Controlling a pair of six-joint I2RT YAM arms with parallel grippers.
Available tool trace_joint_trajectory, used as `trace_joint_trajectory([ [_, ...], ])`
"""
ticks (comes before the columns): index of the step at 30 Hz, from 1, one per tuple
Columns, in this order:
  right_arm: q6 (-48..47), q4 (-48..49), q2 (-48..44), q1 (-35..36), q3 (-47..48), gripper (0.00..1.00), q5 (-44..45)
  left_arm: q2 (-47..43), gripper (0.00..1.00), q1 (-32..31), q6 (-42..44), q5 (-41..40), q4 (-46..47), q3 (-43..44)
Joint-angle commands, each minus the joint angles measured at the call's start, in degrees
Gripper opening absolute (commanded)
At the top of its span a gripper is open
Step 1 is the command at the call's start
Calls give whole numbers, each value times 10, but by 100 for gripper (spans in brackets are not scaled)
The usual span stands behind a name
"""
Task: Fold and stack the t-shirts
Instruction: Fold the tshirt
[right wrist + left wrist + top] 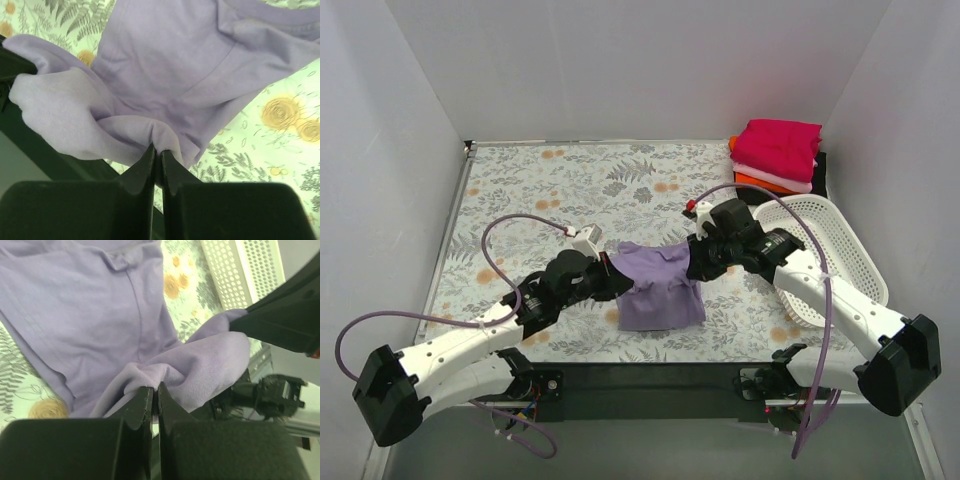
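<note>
Left claw: my left claw is shut tight on a small pinch of the purple shirt.
Right claw: my right claw is shut on another small pinch of the same shirt, on its other side.
Where the shirt is: it hangs between the two claws near the front middle of the counter. Its lower part seems to rest on the counter.
Folded pile: it sits in the far right corner, well apart from the purple shirt.
Slip risk: each claw holds only a little cloth. If I pull the claws apart too hard, I think the shirt could slide out and drop in a heap.
Lumpy fold risk: the cloth is bunched up between the claws. If I lay it down like this, the fold may come out crooked.
Twist risk: if one claw moves faster than the other, the shirt could twist.
Bump risk: the white basket is just beside my right arm. A wide swing could knock it.
</note>
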Motion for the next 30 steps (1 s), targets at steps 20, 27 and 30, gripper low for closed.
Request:
trace_joint_trajectory([
  [20,-53,82,208,-78,158,1,66,224,0,158,82,74,152,96],
  [27,-57,83,244,-93,160,1,86,294,0,180,80,80,163,107],
  [30,-60,83,272,-100,171,1,94,331,0,188,92,61,158,123],
])
